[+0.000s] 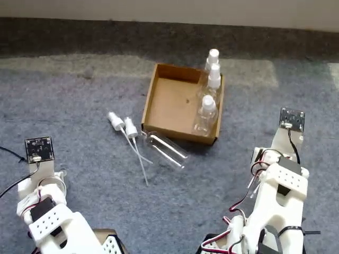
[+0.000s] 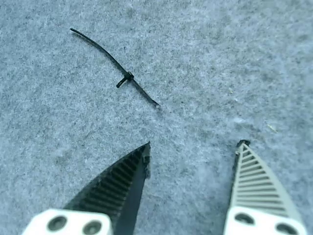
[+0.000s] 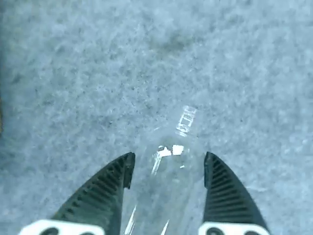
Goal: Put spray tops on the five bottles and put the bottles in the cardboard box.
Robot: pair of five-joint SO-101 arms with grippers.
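Right gripper [image 3: 169,156] jaws clamped on clear bottle [image 3: 168,188] (slick, uncapped). I'd expect it to twist loose during capping. Left gripper [image 2: 194,144] jaws apart.

Grey carpet-like table covering [image 1: 79,106] bearing a shallow brown cardboard box [image 1: 150,98]. Just beside the box's near wall lies a clear plastic bottle [image 1: 167,149], on its side. Near it lie two white spray tops [image 1: 115,120] [image 1: 130,128] with long dip tubes. A black cable tie [image 2: 117,66] also rests on the covering.
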